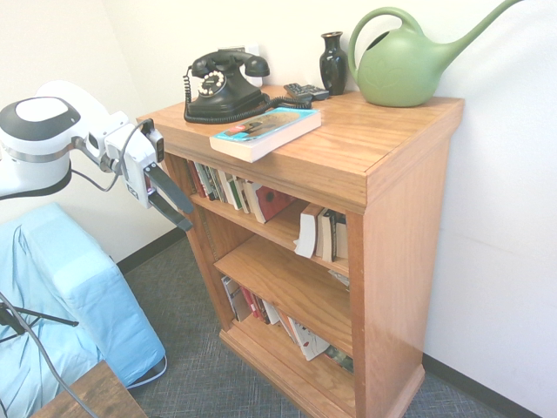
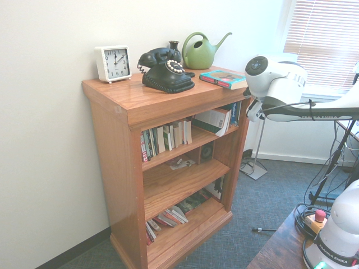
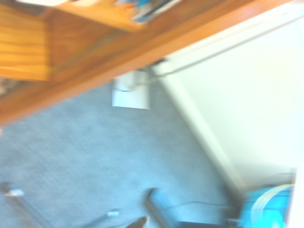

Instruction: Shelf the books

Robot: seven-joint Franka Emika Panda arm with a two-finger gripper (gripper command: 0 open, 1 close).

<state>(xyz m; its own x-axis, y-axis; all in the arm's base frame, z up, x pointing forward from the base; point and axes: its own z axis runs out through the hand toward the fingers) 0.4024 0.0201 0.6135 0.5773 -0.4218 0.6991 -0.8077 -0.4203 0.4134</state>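
Note:
A thick turquoise book (image 1: 265, 131) lies flat on the overhanging top of the oak shelf (image 1: 383, 148), near its front right corner. The same book (image 2: 224, 78) sits at the right end of the shelf (image 2: 140, 106) top in the second exterior view. My gripper (image 1: 190, 220) hangs open and empty in front of the bookcase, just below the top board and lower than the book. Its dark fingers (image 1: 170, 190) slant down toward the upper shelf level. The wrist view is blurred and shows the bookcase's wood (image 3: 95, 52) and grey carpet (image 3: 85, 156).
On the top stand a black rotary phone (image 1: 222, 87), a black vase (image 1: 332, 61), a green watering can (image 1: 405, 65) and a white clock (image 2: 113, 63). Thin upright books (image 1: 231, 187) fill the left of the upper level. A blue-covered block (image 1: 70, 305) stands below the arm.

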